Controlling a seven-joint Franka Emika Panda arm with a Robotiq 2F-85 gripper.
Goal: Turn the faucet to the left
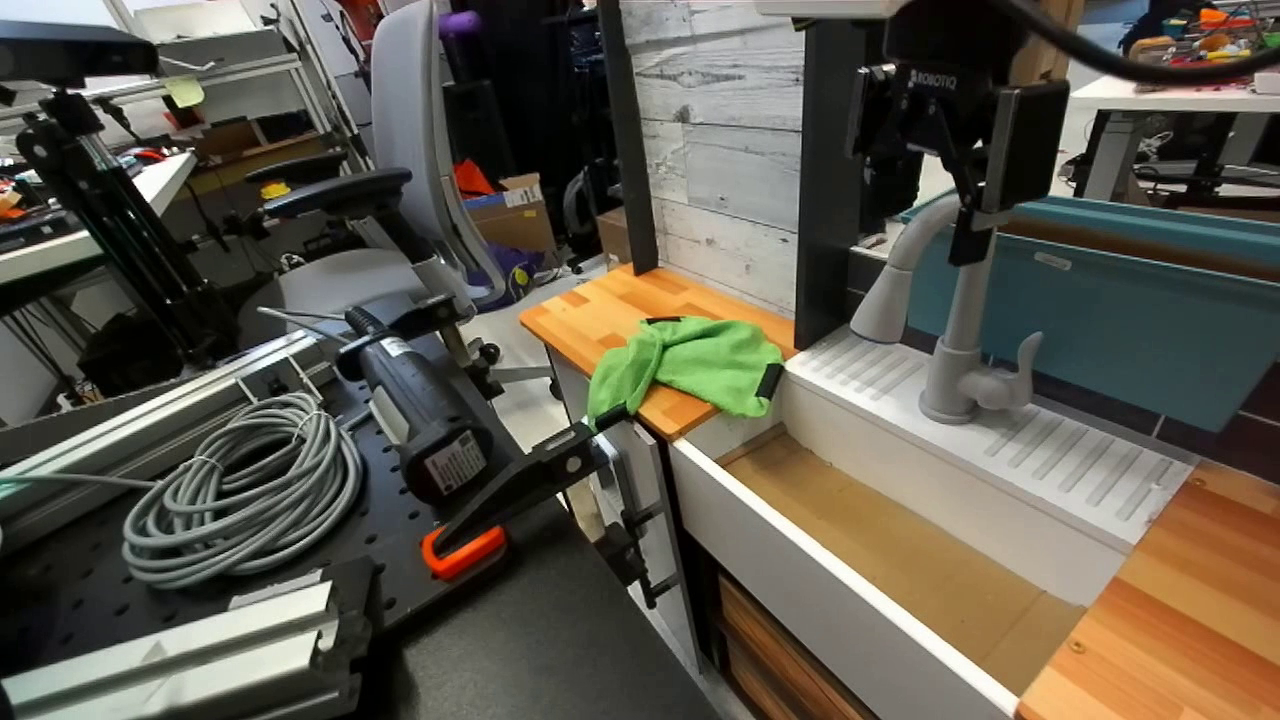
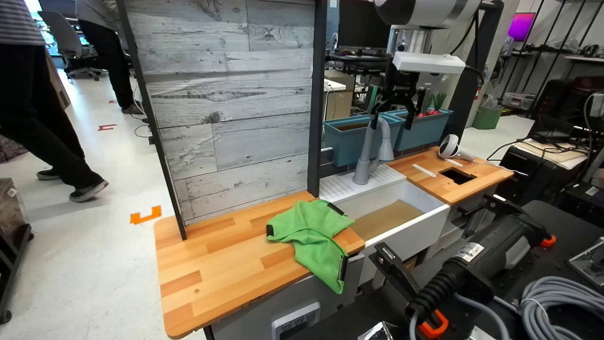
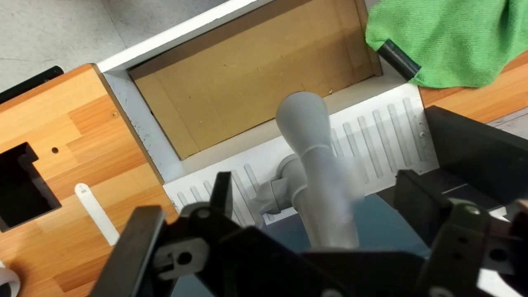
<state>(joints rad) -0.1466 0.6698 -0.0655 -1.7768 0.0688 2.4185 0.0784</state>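
The grey gooseneck faucet [image 1: 960, 325] stands on the white ribbed ledge behind the sink, with its small side lever [image 1: 1020, 375] beside the base. It also shows in an exterior view [image 2: 364, 153], its spout head hanging toward the sink. In the wrist view the spout [image 3: 307, 128] points up the picture over the ledge and sink edge. My gripper [image 2: 391, 123] is at the top of the arch, pointing down. Its fingers are apart on either side of the spout in the wrist view [image 3: 314, 185], with gaps on both sides. The top of the arch is partly hidden by the gripper.
A white sink [image 1: 850, 560] with a brown bottom lies in front of the faucet. Teal planters [image 2: 351, 141] stand right behind it. A dark post and wood-look panel [image 2: 226, 94] rise beside it. A green cloth [image 1: 690, 365] lies on the wooden counter [image 2: 226, 269].
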